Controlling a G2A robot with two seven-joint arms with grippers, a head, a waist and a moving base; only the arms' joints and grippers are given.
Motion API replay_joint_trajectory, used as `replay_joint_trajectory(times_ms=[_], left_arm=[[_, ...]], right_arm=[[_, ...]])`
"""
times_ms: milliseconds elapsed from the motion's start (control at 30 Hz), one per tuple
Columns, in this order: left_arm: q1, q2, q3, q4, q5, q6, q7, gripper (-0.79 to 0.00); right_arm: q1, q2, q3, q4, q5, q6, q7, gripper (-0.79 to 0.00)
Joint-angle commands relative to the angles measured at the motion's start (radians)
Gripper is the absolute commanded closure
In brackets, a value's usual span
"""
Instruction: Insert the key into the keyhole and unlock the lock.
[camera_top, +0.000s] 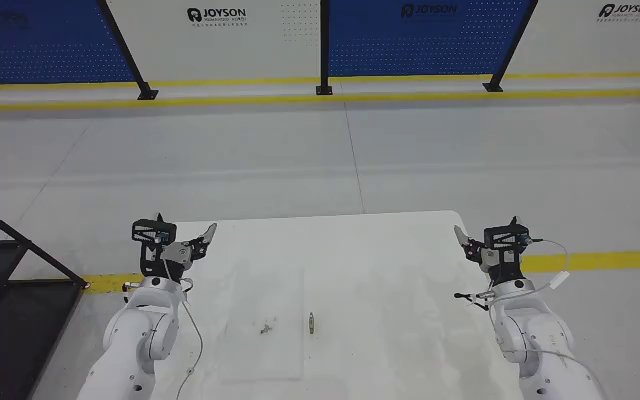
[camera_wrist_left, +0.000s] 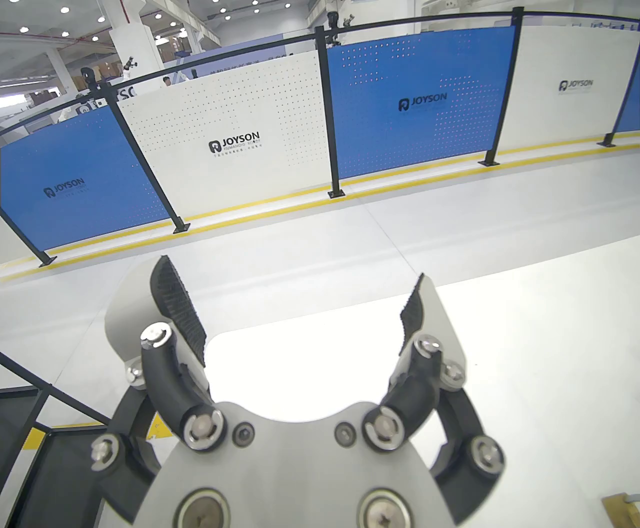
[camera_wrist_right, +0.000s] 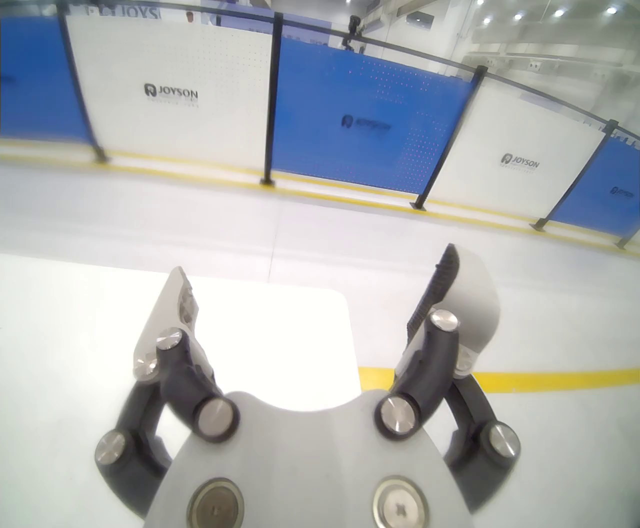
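Top view: left gripper (camera_top: 185, 232) and right gripper (camera_top: 485, 238) sit at the upper corners of the white table (camera_top: 400, 280), both spread wide and empty. What looks like the key (camera_top: 266, 327) and the brass lock (camera_top: 311, 322) lie lower centre, near each other but apart.

Left wrist view: left gripper (camera_wrist_left: 292, 280) wide; brass lock (camera_wrist_left: 620, 505) in the lower right corner.

Right wrist view: right gripper (camera_wrist_right: 315, 265) wide, nothing held.

Key is probably thin, stiff, light and slick, so pinch its head. Lock is heavier; clamp its body.

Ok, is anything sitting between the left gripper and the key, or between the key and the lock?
Nothing visible. The left gripper, fingers open, hangs over the table's far corner; only bare surface lies between it and what looks like the key. The brass lock lies just beside the key, apart, with nothing between.
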Motion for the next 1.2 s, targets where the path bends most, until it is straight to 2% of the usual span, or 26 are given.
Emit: replay_joint_trajectory(times_ms=[0, 133, 233, 400, 533, 600, 700, 833, 967, 1167], left_arm=[[0.0, 0.0, 0.0, 0.0, 0.0, 0.0, 0.0, -0.784], [0.0, 0.0, 0.001, -0.003, 0.004, -0.005, -0.001, -0.785], [0.037, 0.009, 0.006, -0.077, 0.097, -0.099, -0.091, -0.785], [0.198, 0.028, -0.032, -0.282, 0.173, -0.324, -0.327, -0.785], [0.323, 0.033, 0.0, -0.388, 0.2, -0.431, -0.502, -0.785], [0.35, 0.033, 0.039, -0.403, 0.226, -0.436, -0.568, -0.785], [0.356, 0.028, 0.113, -0.391, 0.225, -0.42, -0.661, -0.785], [0.315, 0.019, 0.222, -0.348, 0.297, -0.337, -0.758, -0.785], [0.263, 0.008, 0.308, -0.293, 0.351, -0.247, -0.782, -0.785], [0.193, -0.006, 0.38, -0.209, 0.382, -0.169, -0.795, -0.634]], right_arm=[[0.0, 0.0, 0.0, 0.0, 0.0, 0.0, 0.0, -0.784], [0.0, 0.0, 0.0, 0.0, 0.0, 0.0, 0.0, -0.785], [0.0, 0.0, 0.0, 0.0, 0.0, 0.0, 0.0, -0.785], [0.0, 0.0, 0.0, 0.0, 0.0, 0.0, 0.0, -0.785], [0.0, 0.0, 0.0, 0.0, 0.0, 0.0, 0.0, -0.785], [0.0, 0.0, 0.0, 0.0, 0.0, 0.0, 0.0, -0.785], [0.0, 0.0, 0.0, 0.0, 0.0, 0.0, 0.0, -0.785], [0.0, 0.0, 0.0, 0.0, 0.0, 0.0, 0.0, -0.785], [0.0, 0.0, 0.0, 0.0, 0.0, 0.0, 0.0, -0.785], [0.0, 0.0, 0.0, 0.0, 0.0, 0.0, 0.0, -0.785]])
